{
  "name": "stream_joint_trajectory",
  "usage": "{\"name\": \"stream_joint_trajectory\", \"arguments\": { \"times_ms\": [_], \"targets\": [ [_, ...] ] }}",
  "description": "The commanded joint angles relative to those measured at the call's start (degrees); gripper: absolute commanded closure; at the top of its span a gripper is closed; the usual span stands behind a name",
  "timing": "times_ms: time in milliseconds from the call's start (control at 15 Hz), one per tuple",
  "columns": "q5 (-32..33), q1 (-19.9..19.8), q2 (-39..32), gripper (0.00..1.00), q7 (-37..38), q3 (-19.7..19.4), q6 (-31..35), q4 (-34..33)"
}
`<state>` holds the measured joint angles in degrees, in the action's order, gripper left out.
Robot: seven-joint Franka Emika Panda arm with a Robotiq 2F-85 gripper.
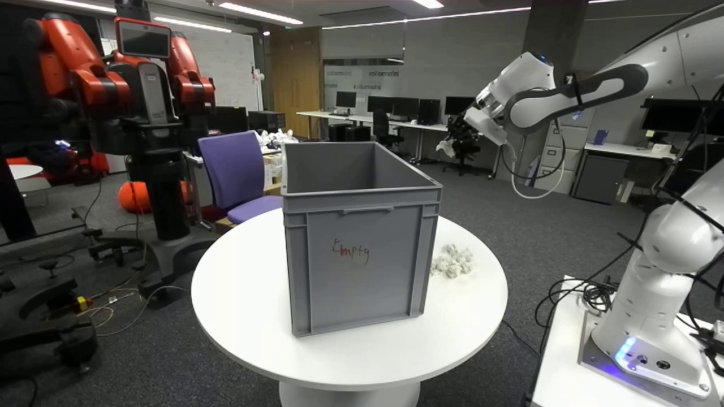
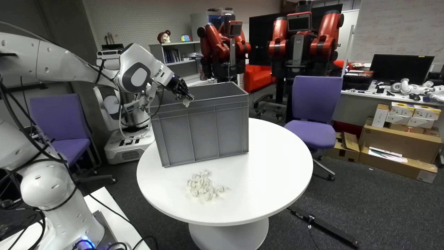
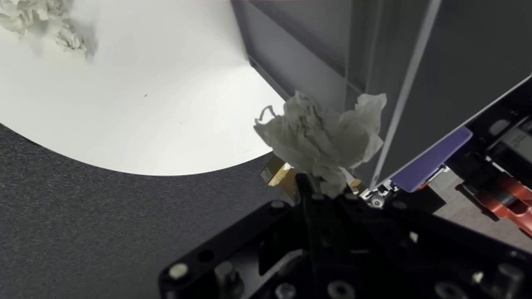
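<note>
A crumpled paper point(image 3: 322, 133) is up in the air near the rim of the grey box point(image 1: 362, 282), with a gap between; the jaws are clamped on one end, a pinch that probably suits something so light and soft. The box stands upright on the round surface point(image 2: 274, 173), its high wall barring low sideways travel. Beside it lie heaped crumpled scraps point(image 2: 201, 184); beyond the surface, a purple chair point(image 1: 232, 169).

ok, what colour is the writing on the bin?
Red. The writing on the grey bin shows best in an exterior view.
</note>
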<state>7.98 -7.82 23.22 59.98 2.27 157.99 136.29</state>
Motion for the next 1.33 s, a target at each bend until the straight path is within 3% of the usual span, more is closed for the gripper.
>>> {"name": "stream_joint_trajectory", "arguments": {
  "times_ms": [0,267,667,1000,1267],
  "targets": [
    [1.6,-4.1,4.4,1.00,5.1,7.9,0.4,2.1],
    [3.2,-6.3,3.5,1.00,9.7,15.0,0.1,-0.1],
    [13.5,-11.6,0.8,1.00,21.9,26.1,-2.1,-4.7],
    [20.6,-11.4,-2.0,1.00,29.1,29.7,-5.9,-10.4],
    [27.5,-10.6,-8.5,1.00,33.7,31.1,-11.3,-17.9]
  ]
}}
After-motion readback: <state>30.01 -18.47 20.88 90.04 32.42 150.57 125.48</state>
